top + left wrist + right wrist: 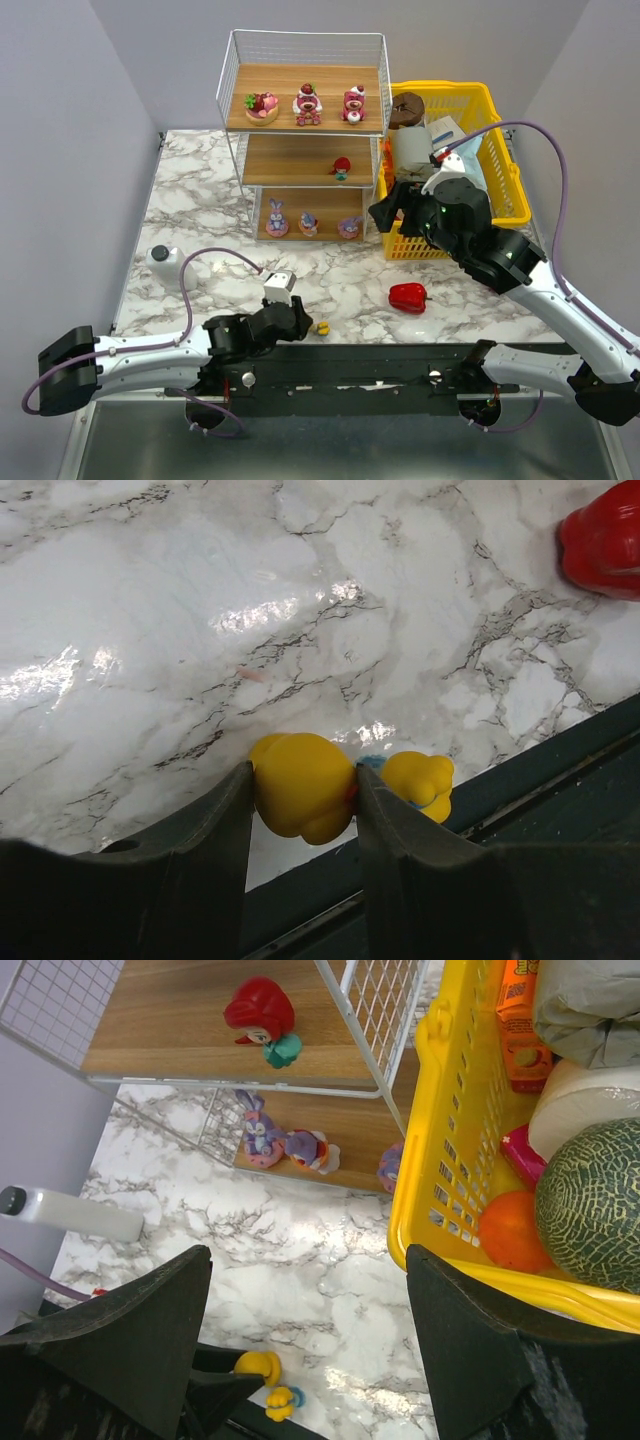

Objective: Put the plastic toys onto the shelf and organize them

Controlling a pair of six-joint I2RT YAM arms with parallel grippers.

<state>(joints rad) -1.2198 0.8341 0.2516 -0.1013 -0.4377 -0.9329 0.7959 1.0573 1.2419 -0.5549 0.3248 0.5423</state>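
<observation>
Seven glossy figurines stand on the shelf [285, 155]. A strawberry cake [262, 105] and two pink bears [307, 105] line the top board. A red-headed figure [341, 168] is alone at the right of the middle board. Three partly purple figures [277, 218] sit in a row on the bottom board. One yellow duck [300, 800], smooth and rounded, is off the shelf at the near edge of the bench [200, 190], to the near left of the red bell pepper [408, 296].

From above, the left gripper [303, 318] lies low over that spot and hides most of the duck. The left wrist view settles the hold: the left gripper is clamped on the yellow duck, one finger against each side of its body, with the toy resting on the marble. Just past the right-hand finger shows a smaller yellow lump [420, 780] with a bit of blue. Whether it is part of the same toy or another one I cannot tell.

The right gripper [392, 215] hangs between the shelf's right side and the yellow basket [505, 140], with its fingers spread wide apart and nothing between them. Its wrist view alone shows the basket's contents closely, a netted melon [595, 1205] and an orange ball [510, 1232]. That view also shows the red-headed figure's teal lower half. A white bottle [165, 258] stands on the bench at the left.
</observation>
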